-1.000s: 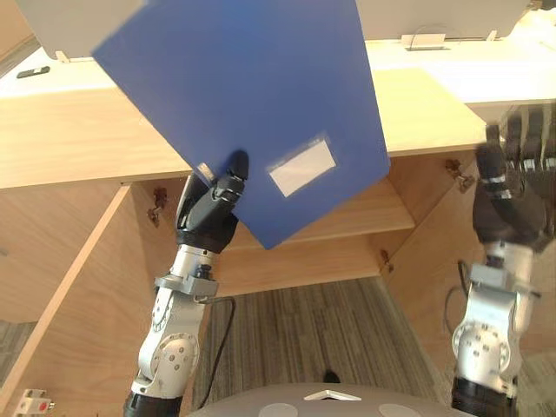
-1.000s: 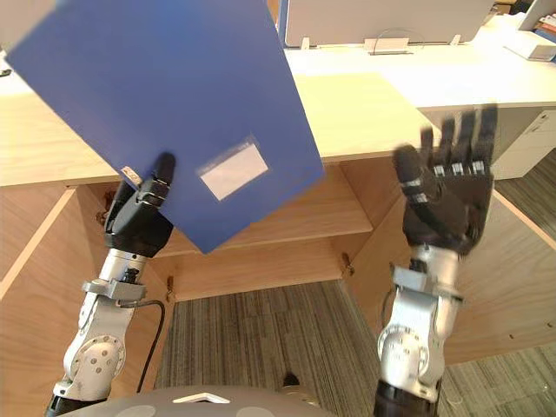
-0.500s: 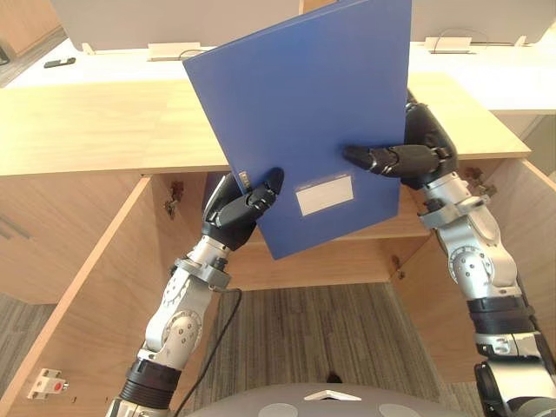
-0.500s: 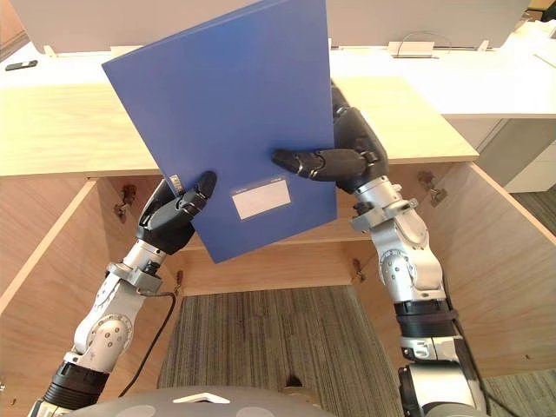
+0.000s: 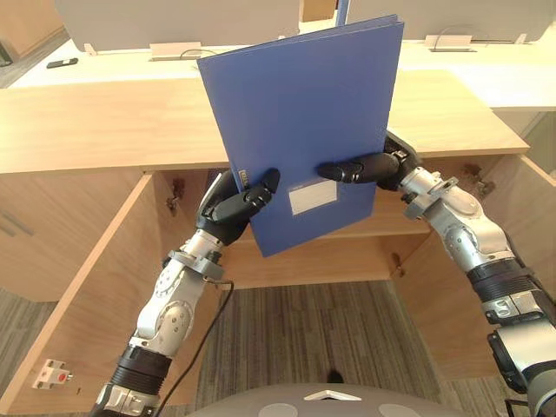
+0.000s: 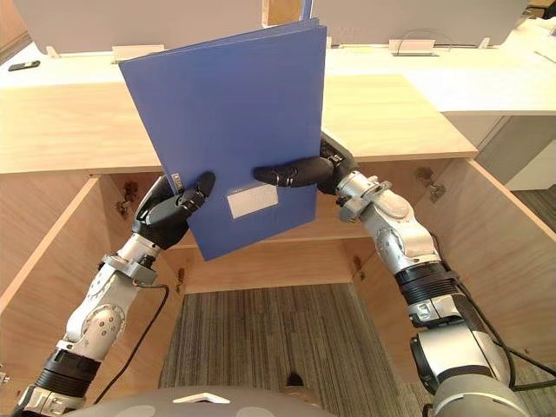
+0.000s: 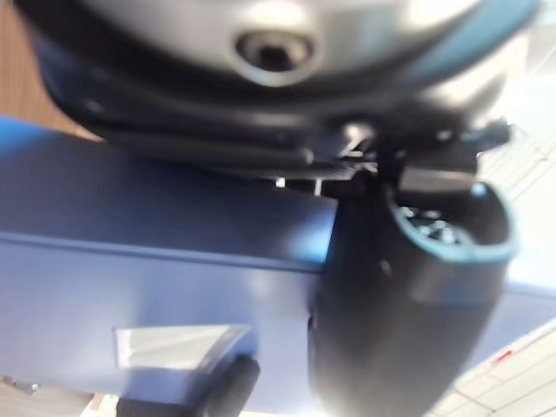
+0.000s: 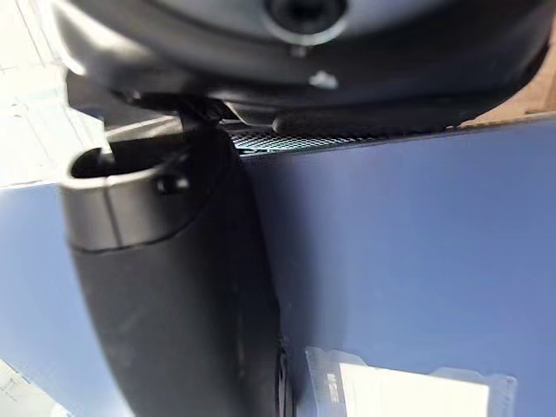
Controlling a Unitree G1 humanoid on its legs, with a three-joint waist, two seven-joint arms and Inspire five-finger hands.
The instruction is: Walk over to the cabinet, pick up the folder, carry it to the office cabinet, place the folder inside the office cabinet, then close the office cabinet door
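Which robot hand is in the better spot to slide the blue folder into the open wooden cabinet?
Probably the left hand: it pinches the flat blue folder's lower corner, closest to the wooden cabinet shelf. The right hand grips higher up.

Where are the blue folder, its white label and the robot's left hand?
blue folder (image 5: 304,113), left eye view, middle of its cover.
white label (image 5: 313,196), left eye view, its middle.
left hand (image 5: 228,208), left eye view, base of its thumb.

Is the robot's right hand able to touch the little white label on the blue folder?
Probably yes. The right hand pinches the blue folder with its thumb lying on the front just above the white label, and nothing sits between them.
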